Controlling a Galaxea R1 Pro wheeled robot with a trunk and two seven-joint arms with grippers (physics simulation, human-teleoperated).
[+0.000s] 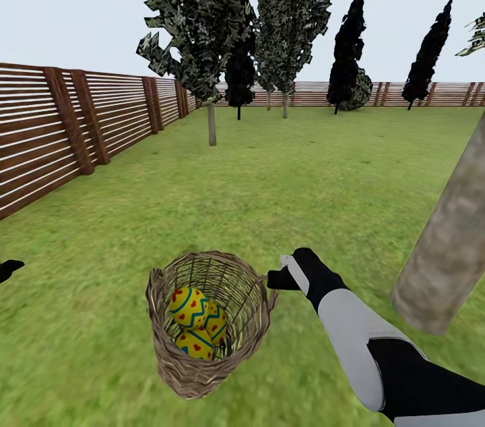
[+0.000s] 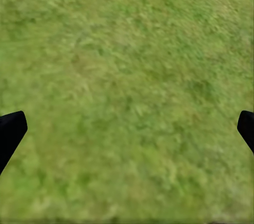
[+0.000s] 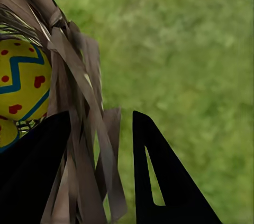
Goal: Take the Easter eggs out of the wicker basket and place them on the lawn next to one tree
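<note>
The wicker basket (image 1: 195, 373) hangs tilted above the lawn (image 1: 303, 184) low in the head view. It holds three Easter eggs, yellow with blue zigzags and red marks (image 1: 188, 306) (image 1: 217, 323) (image 1: 195, 345). My right gripper (image 1: 273, 279) is at the basket's right rim. In the right wrist view its fingers straddle the basket wall (image 3: 74, 54), closed around the wicker strands (image 3: 100, 115), with an egg (image 3: 21, 81) just inside. The tree's thick grey-brown trunk (image 1: 451, 245) rises right of my right arm. My left gripper (image 2: 127, 121) hangs open over bare grass, its tip at the head view's left edge (image 1: 8, 270).
A brown slatted fence (image 1: 47, 137) runs along the left and across the back. A thin-trunked leafy tree (image 1: 211, 124) and dark narrow cypresses (image 1: 348, 43) stand further back. Open grass stretches between the basket and the thick trunk.
</note>
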